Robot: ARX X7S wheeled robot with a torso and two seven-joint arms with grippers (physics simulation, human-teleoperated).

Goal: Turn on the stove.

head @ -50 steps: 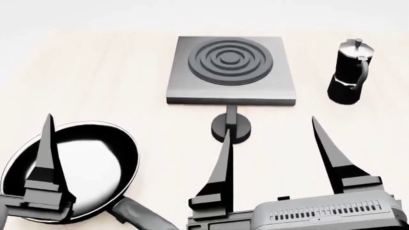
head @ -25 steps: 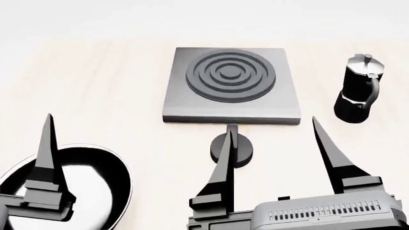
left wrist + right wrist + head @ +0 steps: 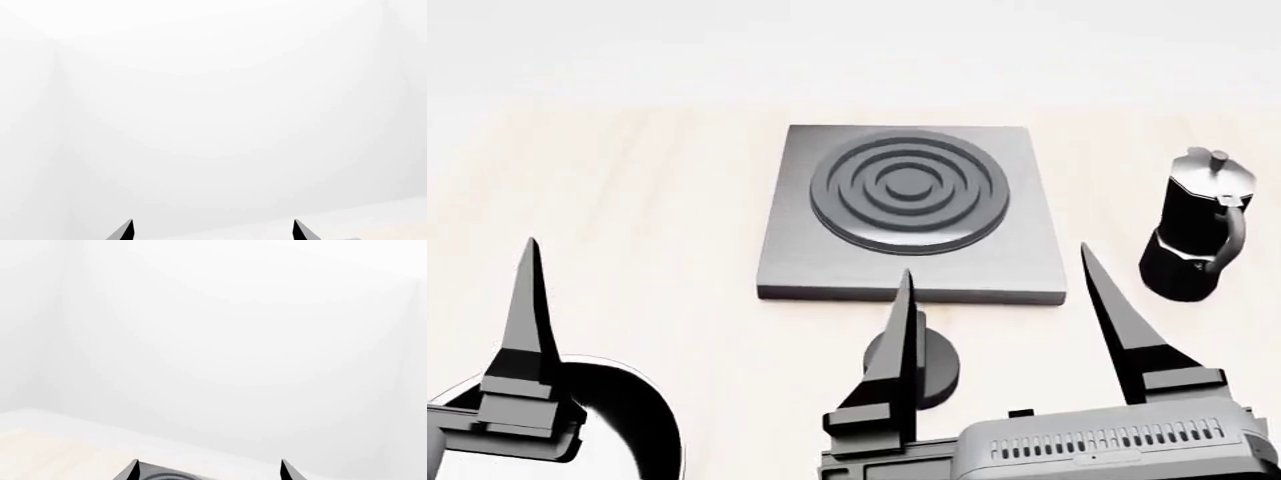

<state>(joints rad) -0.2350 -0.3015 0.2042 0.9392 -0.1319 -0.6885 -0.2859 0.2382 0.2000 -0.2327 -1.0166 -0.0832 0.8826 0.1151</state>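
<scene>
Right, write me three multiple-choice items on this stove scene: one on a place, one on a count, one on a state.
1. Where does the moka pot stand in the head view?
A. on the burner
B. right of the stove
C. inside the frying pan

2. How many pots or pans sit on the burner?
A. none
B. one
C. two

3. How is the right gripper?
A. shut on the knob
B. shut on the moka pot
C. open, holding nothing

Key: 1 B, it stands on the table beside the stove. 2 A, the rings are all bare. 3 C, its fingers are spread apart, the knob showing between them, ungripped.
</scene>
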